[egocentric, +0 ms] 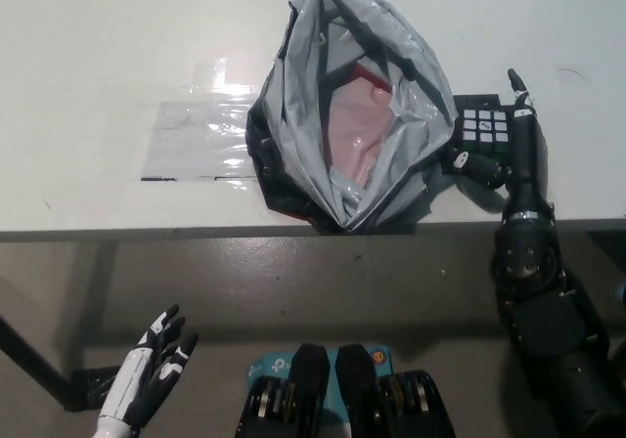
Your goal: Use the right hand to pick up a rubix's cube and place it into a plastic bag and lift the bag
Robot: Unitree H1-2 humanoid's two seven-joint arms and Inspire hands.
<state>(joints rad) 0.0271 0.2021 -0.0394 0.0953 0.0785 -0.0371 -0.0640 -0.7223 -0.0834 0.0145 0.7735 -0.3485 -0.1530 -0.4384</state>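
White table (117, 47): right hand (509, 154) open at cube (483, 131) beside gaping bag (347, 115).

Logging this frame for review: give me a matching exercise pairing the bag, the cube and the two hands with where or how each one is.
Things:
1. plastic bag
2. rubix's cube
3. left hand
4. right hand

Places or states:
A. below the table edge, lower left, fingers spread, holding nothing
B. on the table, mouth gaping open
C. against the cube at the table's right
D. just right of the bag

Pairs: 1-B, 2-D, 3-A, 4-C
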